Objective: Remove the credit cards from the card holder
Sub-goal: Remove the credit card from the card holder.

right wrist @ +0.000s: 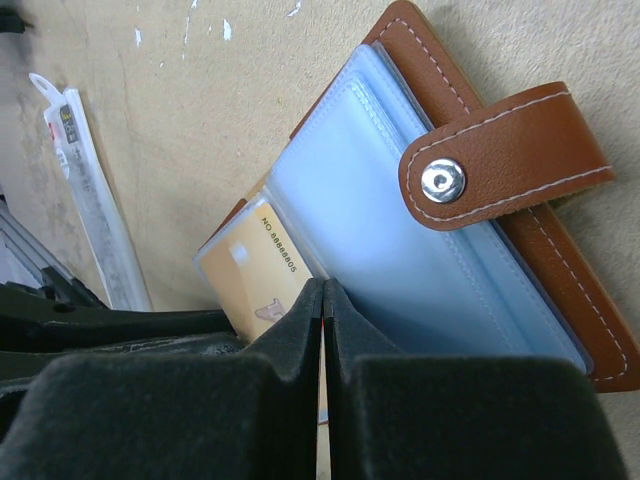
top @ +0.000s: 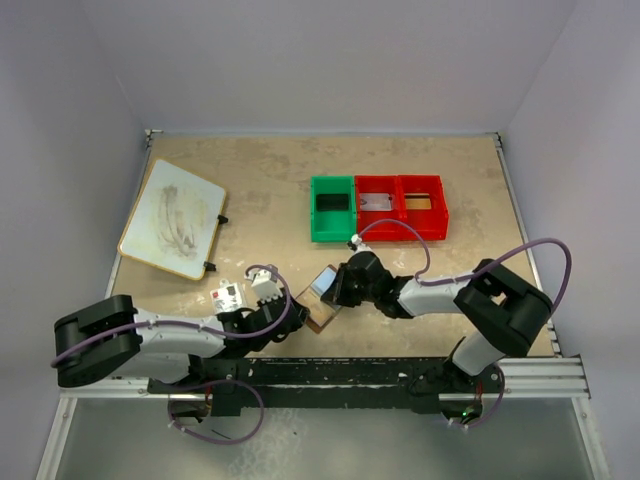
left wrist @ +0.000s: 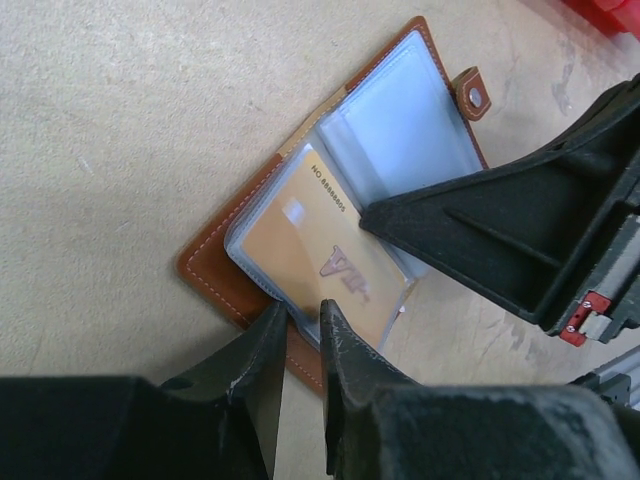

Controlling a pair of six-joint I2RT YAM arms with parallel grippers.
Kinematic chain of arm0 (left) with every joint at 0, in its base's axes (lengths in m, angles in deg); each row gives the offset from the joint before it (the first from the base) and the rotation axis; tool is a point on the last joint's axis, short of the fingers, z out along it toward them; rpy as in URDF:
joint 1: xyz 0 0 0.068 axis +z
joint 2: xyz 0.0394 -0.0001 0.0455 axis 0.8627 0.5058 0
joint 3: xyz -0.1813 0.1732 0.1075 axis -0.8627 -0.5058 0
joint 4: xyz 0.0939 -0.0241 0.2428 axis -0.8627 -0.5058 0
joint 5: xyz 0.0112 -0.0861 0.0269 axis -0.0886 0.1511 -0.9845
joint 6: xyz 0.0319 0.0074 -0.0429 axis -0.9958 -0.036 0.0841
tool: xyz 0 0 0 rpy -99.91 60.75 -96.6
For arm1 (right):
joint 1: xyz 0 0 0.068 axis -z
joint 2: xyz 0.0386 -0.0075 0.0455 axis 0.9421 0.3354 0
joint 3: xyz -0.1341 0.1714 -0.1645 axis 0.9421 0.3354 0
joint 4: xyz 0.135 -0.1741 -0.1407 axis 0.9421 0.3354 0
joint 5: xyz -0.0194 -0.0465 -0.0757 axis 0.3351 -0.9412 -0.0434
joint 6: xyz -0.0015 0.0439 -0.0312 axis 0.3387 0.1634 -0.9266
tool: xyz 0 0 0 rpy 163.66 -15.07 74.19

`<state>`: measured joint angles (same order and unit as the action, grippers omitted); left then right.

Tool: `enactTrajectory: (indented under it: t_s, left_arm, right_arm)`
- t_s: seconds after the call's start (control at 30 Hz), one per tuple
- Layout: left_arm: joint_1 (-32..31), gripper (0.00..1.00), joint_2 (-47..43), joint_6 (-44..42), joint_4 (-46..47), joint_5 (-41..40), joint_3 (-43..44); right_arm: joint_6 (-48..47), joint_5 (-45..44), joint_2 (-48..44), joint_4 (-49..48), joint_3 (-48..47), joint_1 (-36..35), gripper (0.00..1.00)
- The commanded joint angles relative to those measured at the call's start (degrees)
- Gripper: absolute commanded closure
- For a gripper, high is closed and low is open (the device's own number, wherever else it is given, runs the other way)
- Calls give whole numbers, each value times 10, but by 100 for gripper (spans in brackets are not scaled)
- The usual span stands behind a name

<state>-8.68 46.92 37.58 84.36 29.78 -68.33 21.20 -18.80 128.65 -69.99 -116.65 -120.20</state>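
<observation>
The brown card holder (top: pixel 321 310) lies open on the table between the two arms, its bluish-grey pockets (right wrist: pixel 400 250) facing up and its snap tab (right wrist: pixel 500 140) folded over. A golden tan credit card (left wrist: pixel 300 240) sits inside a clear sleeve at the lower left of the card holder (left wrist: pixel 215 272). My left gripper (left wrist: pixel 303 318) stands slightly open, its tips straddling the sleeve's near edge. The right gripper (right wrist: pixel 322 290) is shut with nothing between its fingers, its tips pressing down on the pockets beside the golden tan credit card (right wrist: pixel 255 275). A silvery grey flat rectangle (top: pixel 377 201) lies in the middle bin.
A green bin (top: pixel 332 225) and two red bins (top: pixel 400 225) stand in a row behind the card holder. A clear-white packet with a red mark (top: pixel 228 296) lies left of the left gripper. A smudged white board (top: pixel 172 218) rests at the far left.
</observation>
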Motion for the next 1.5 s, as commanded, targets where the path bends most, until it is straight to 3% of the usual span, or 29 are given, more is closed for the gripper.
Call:
enactTrajectory:
  t_s: [0.0,0.3,0.47,0.7,0.83,1.2,1.47]
  left_arm:
    - [-2,83,-28,-30,56,-7,15]
    - [-1,82,-30,-55,57,-8,39]
    - [-1,82,-22,-48,0,-15,67]
    - [-1,81,-14,-47,-30,-31,83]
    - [0,81,1,-48,-42,-35,91]
    - [0,80,20,-87,-48,-16,135]
    - [4,79,77,-78,-104,3,171]
  right_arm:
    - [-14,12,10,53,25,-3,100]
    - [-15,11,-26,62,28,-1,99]
    - [-21,16,-30,65,24,1,98]
    - [-37,14,-64,71,30,2,76]
    - [-51,1,-91,95,18,2,71]
    - [-51,32,-58,67,25,2,74]
    - [-39,30,-58,55,32,2,73]
